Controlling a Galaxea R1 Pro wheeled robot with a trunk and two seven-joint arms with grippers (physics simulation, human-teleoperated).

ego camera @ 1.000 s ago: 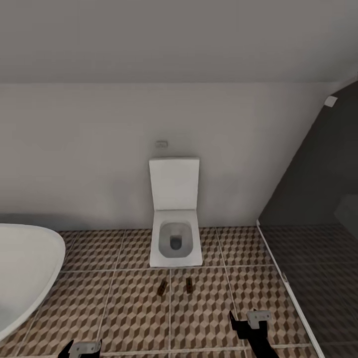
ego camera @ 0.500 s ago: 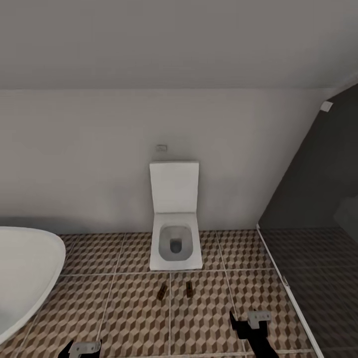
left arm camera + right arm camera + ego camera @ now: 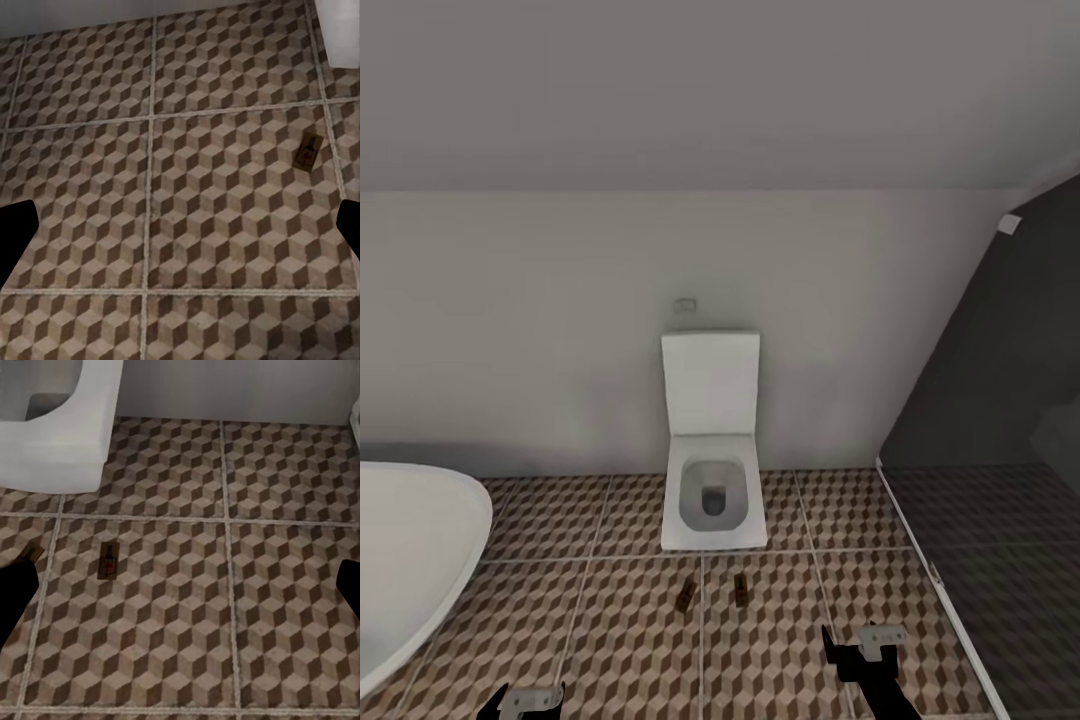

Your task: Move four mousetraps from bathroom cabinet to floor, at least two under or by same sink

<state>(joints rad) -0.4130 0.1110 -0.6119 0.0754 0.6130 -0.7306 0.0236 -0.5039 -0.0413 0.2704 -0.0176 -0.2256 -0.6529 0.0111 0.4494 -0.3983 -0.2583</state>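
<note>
Two mousetraps (image 3: 686,595) (image 3: 741,589) lie flat on tiled floor (image 3: 620,640), just in front of toilet (image 3: 712,490), side by side, small gap between them.

Left gripper (image 3: 520,700) and right gripper (image 3: 865,645) both near, low; jaws wide apart, holding nothing.

Guess: still two traps to fetch from cabinet, so drive off gently, wheels clear of laid ones.

Traps tiny brown wood slabs, dark metal bits. Floor matte cube-print, pale grout. Toilet boxy glossy white. Tub (image 3: 410,560) rounded, far left.
</note>
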